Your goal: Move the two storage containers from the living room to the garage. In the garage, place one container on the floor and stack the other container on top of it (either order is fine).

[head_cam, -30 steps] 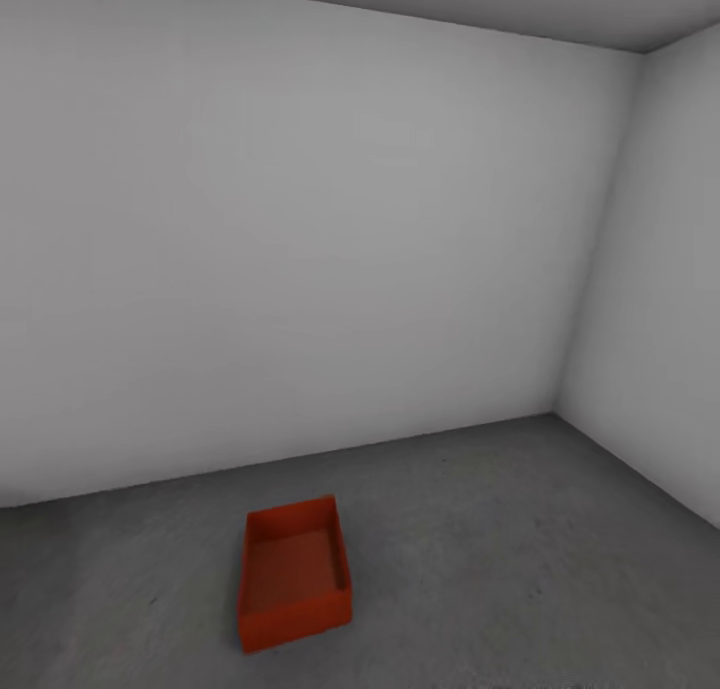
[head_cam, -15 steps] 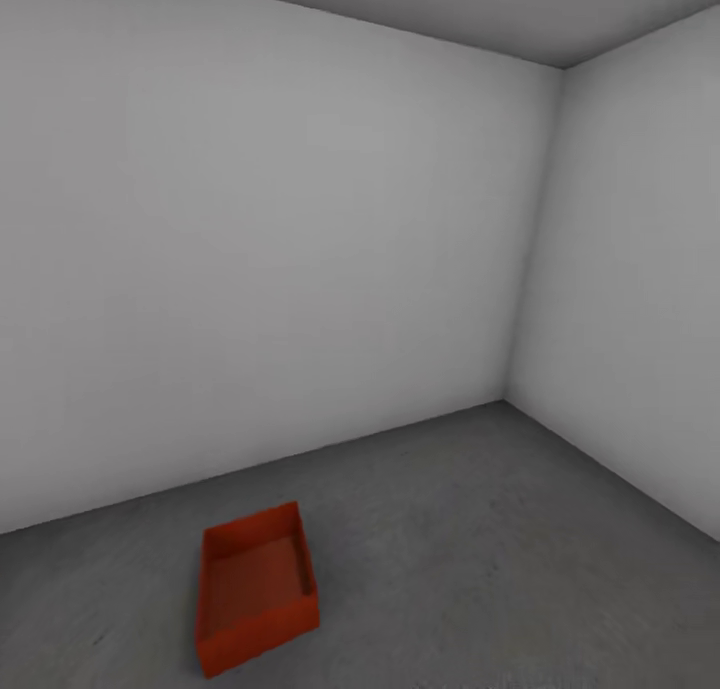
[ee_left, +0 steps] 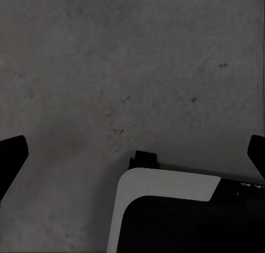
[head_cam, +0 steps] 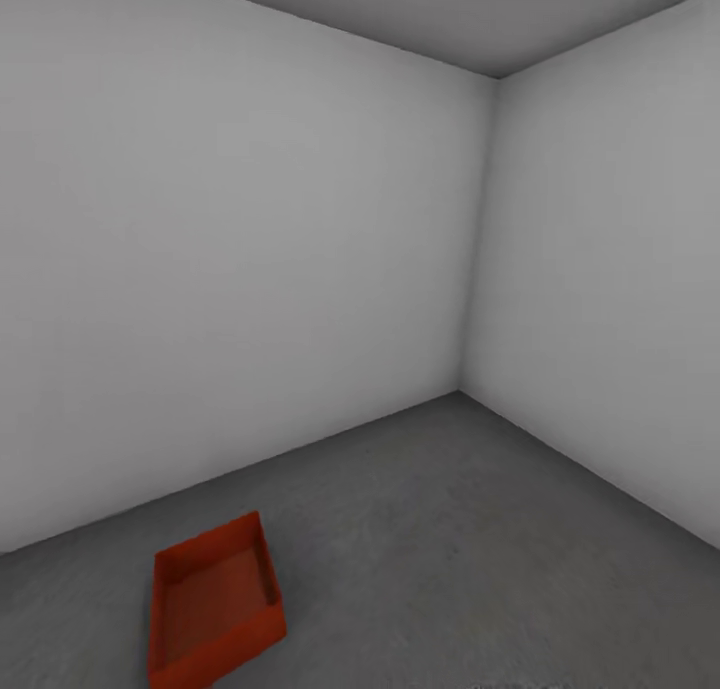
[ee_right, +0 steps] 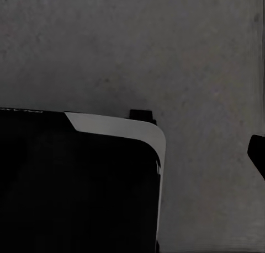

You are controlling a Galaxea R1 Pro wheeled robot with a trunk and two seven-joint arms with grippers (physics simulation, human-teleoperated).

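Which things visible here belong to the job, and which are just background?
Job:
- orange bin, open side up
- concrete floor it sits on

Background:
- pale grey walls
- ceiling
- robot's own base under the wrist cameras

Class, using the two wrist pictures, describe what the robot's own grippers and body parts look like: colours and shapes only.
The left gripper shows two black fingertips at the picture's edges. The right gripper shows one black fingertip. Both views show a black rounded body panel edged in pale grey-white. No cables can be made out, but faint white lettering shows on the panel.
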